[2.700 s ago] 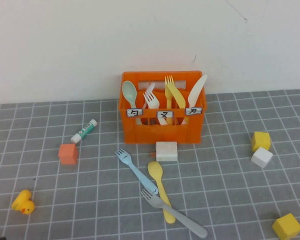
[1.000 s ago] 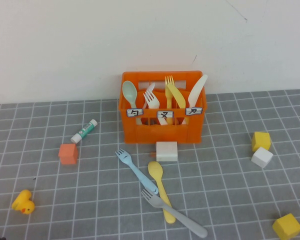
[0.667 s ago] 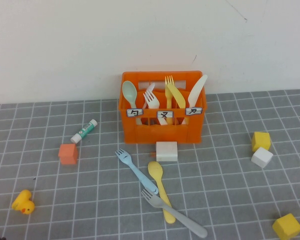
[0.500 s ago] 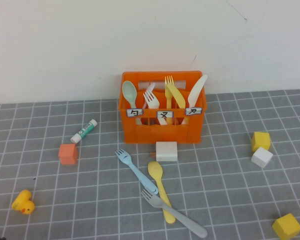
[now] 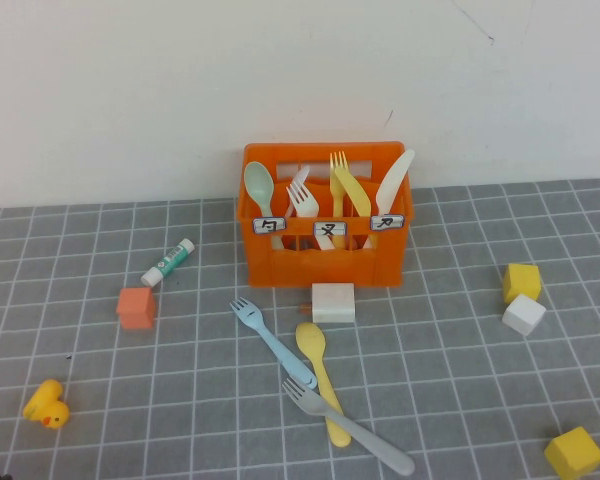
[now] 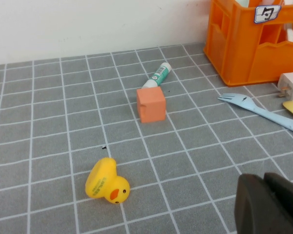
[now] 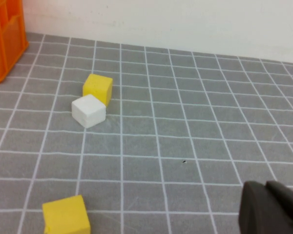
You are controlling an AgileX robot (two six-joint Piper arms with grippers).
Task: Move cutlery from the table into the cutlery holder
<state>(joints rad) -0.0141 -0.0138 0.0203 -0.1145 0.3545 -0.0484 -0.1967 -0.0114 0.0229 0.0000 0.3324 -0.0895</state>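
The orange cutlery holder stands at the back of the table, holding a mint spoon, a white fork, yellow cutlery and a white knife. In front of it on the table lie a light blue fork, a yellow spoon and a grey fork, overlapping. The blue fork also shows in the left wrist view. My left gripper is shut and empty, low over the table at the near left. My right gripper is shut and empty at the near right. Neither shows in the high view.
A white block sits against the holder's front. A glue stick, an orange cube and a yellow duck lie to the left. Yellow cubes and a white cube lie to the right.
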